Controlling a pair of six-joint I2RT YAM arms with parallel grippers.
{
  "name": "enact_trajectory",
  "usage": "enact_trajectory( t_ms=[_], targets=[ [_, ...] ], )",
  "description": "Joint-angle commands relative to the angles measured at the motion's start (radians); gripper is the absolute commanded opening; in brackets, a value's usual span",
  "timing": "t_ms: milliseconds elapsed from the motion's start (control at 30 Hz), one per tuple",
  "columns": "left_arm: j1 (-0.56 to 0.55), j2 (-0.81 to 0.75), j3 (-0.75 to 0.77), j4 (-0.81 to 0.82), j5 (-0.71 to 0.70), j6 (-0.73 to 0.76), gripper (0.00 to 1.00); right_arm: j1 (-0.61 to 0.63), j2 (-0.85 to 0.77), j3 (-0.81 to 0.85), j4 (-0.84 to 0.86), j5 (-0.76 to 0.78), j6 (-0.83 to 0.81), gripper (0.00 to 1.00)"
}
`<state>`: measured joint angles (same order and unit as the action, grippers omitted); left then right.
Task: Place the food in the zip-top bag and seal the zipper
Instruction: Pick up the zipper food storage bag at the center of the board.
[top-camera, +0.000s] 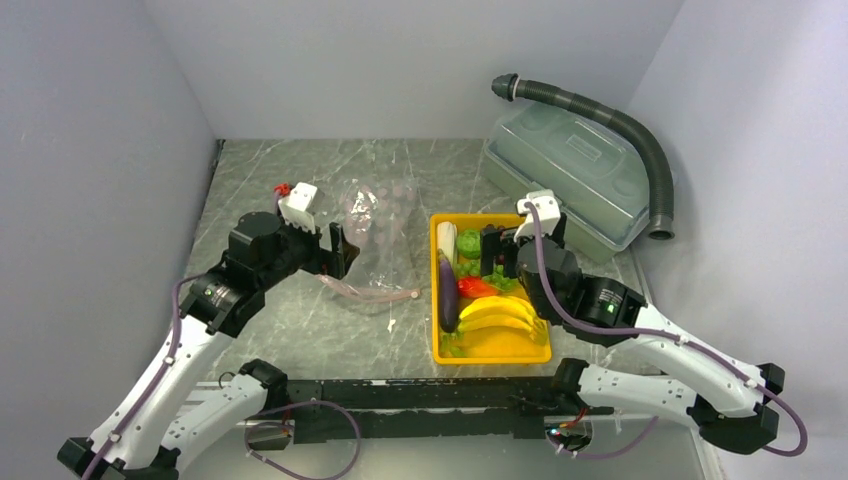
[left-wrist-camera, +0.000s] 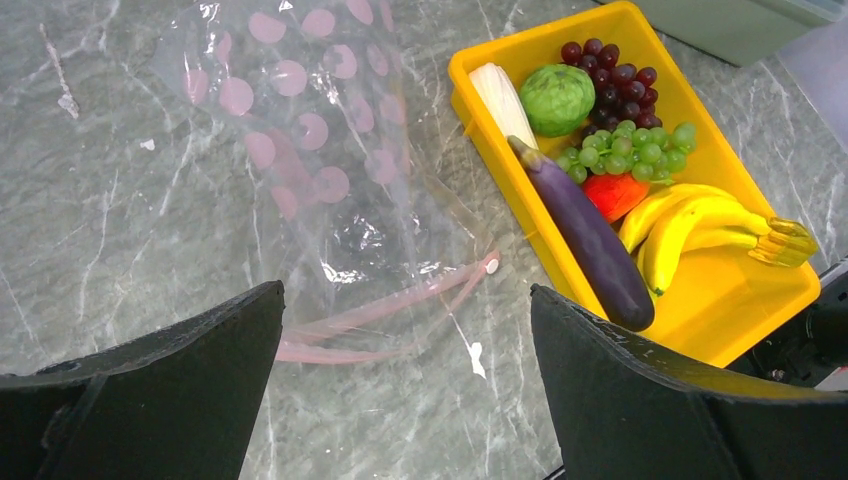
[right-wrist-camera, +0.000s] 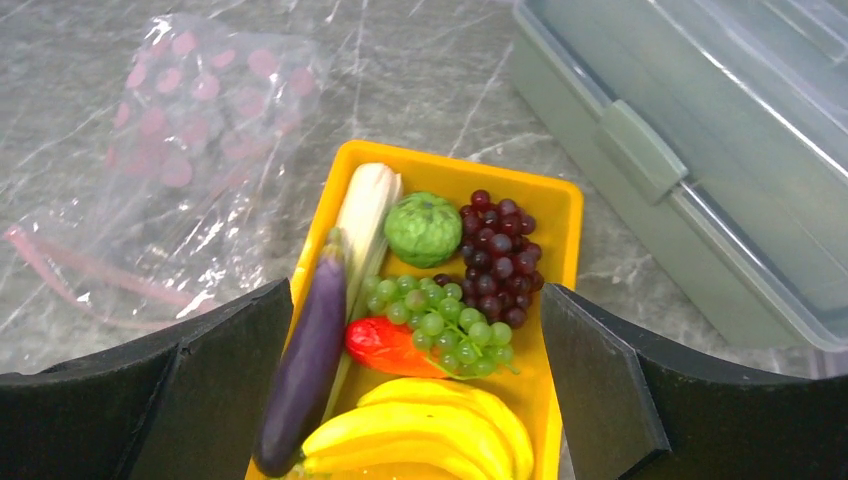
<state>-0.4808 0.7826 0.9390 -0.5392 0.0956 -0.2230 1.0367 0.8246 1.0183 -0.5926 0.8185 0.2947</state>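
The food, with eggplant, bananas and grapes, lies in the yellow tray, and the right gripper hovers wide open above it. Left of the tray, the zip-top bag lies on the bench, its zipper nearest the arms and the left gripper wide open beside it.

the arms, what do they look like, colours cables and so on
The left arm and right arm both have white links between black joint housings, with a purple cable running along each. Each wrist carries a small white block. The left gripper and right gripper have broad, matte black, wedge-shaped fingers.
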Motion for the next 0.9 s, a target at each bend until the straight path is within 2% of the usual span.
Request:
enact_trajectory(
  t_ms=[0,400,867],
  targets=[
    [0.001,-0.005,0.041,0.007,0.023,-0.008,0.99,0.003,0.017,-0.003,0.044,-0.117,-0.021,0.98],
    [0.001,0.063,0.067,-0.069,-0.035,-0.095,1.0,0.003,0.109,-0.029,0.163,-0.249,0.002,0.97],
    [0.001,0.038,0.06,-0.17,-0.162,-0.096,0.98,0.004,0.382,0.018,0.277,-0.378,0.138,0.95]
  ],
)
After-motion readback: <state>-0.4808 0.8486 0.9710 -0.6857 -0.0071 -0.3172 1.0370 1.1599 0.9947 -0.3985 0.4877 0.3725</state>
